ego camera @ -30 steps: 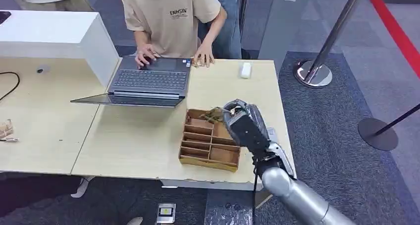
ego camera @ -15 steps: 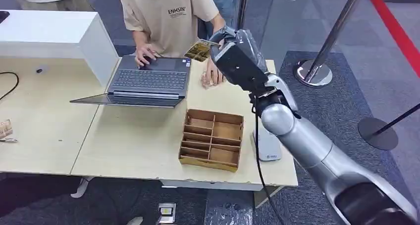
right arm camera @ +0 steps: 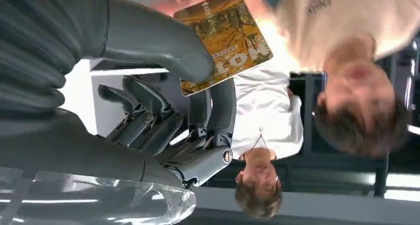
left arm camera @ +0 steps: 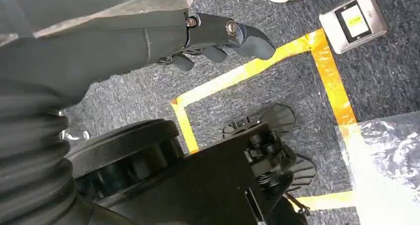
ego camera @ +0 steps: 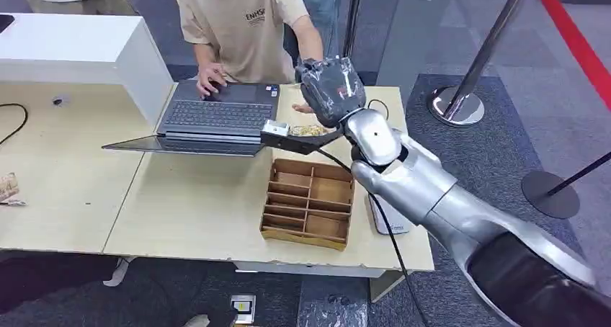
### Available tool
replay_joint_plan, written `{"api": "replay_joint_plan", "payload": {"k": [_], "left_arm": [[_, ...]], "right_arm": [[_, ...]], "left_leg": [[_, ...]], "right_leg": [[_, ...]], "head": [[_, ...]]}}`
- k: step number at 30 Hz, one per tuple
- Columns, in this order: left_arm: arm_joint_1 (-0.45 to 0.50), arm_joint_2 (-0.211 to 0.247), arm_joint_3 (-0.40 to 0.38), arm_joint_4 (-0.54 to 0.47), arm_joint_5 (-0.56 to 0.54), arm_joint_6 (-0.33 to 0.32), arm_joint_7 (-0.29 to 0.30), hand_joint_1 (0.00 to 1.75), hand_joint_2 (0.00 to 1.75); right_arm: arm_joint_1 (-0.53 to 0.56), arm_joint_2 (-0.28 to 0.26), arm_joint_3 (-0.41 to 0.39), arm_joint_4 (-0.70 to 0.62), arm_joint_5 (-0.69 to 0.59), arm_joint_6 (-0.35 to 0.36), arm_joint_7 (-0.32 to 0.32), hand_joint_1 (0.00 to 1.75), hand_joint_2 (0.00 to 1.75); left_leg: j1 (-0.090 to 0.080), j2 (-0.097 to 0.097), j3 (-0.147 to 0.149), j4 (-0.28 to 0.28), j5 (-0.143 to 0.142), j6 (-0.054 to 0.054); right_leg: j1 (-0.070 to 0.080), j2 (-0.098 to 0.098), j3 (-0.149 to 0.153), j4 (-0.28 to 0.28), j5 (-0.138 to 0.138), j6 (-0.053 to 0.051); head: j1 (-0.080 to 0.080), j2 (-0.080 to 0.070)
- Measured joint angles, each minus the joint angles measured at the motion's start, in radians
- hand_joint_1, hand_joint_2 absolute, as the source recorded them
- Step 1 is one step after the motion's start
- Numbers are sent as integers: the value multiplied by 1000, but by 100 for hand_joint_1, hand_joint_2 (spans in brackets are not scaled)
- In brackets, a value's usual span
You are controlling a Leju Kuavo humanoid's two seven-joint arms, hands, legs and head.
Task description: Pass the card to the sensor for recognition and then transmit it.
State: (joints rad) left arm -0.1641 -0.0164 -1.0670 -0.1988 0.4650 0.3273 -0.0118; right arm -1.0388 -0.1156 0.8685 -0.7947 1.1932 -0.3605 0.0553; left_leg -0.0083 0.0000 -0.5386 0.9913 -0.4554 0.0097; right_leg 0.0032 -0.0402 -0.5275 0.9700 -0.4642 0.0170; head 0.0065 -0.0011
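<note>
Pale wooden table (ego camera: 194, 212) with a seam down its top. Directly below the raised right hand (ego camera: 330, 89): brown cardboard divided tray (ego camera: 308, 204), open compartments. To the hand's left: open grey laptop (ego camera: 212, 122), one of a person's hands at its keyboard. Beyond that, a white box-shaped block (ego camera: 79, 53). Under the forearm, a white flat device (ego camera: 389, 219) at the table's right edge. Black cable (ego camera: 13, 122) at the far left.

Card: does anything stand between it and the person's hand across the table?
Nothing visible does. The right hand holds the card above the table, and the person's hand lies just beyond it with no object between them.
</note>
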Motion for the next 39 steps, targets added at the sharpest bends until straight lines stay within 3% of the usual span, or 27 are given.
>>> {"api": "replay_joint_plan", "payload": {"k": [7,8,12,13,19,22,27,31,35,39], "left_arm": [[2,-1,-2,0,-1,0,1,0,175],[3,-1,-3,0,-1,0,2,0,175],[3,-1,-3,0,-4,0,2,0,175],[3,0,-3,0,-4,-8,-4,0,175],[4,16,-3,0,-4,-37,-24,0,175],[4,19,-3,0,-4,-37,-24,0,175],[5,15,-3,0,-3,2,7,0,175],[7,9,-3,0,6,17,12,0,175],[24,14,-2,0,32,10,-42,0,175],[44,28,0,1,40,2,-63,0,175]], "right_arm": [[-3,2,65,91,7,25,-1,175,175],[-3,0,68,97,3,35,-3,61,175],[-2,-3,72,115,-1,40,-10,61,175],[0,-5,72,116,-5,40,-12,0,175],[10,-6,72,126,-18,56,-21,0,175],[17,-6,60,126,-87,41,-26,0,175],[89,-15,-26,64,-350,-82,-63,0,175],[199,-19,-134,-44,-583,-123,-100,0,175],[351,-22,-235,-188,-912,-76,-171,0,175],[498,-27,-294,-337,-1023,-24,-187,0,175]], "left_leg": [[0,0,0,0,0,0],[0,0,0,0,0,0],[0,0,1,0,0,0],[0,0,0,0,0,0],[0,0,0,0,0,0],[0,0,0,0,0,0],[0,1,1,0,0,0],[0,0,1,0,-1,0],[0,0,1,0,-2,1],[0,0,1,0,-2,1]], "right_leg": [[0,0,0,0,0,0],[0,0,0,0,0,0],[0,1,0,0,0,0],[0,1,0,0,0,0],[0,1,0,0,0,0],[0,1,0,0,0,0],[0,1,0,0,0,0],[0,1,0,-1,0,0],[0,1,0,-1,-1,0],[0,1,0,-1,-2,-1]], "head": [[0,0],[0,0],[0,0],[0,0],[0,0],[0,0],[0,0],[0,0],[0,0],[0,0]]}}
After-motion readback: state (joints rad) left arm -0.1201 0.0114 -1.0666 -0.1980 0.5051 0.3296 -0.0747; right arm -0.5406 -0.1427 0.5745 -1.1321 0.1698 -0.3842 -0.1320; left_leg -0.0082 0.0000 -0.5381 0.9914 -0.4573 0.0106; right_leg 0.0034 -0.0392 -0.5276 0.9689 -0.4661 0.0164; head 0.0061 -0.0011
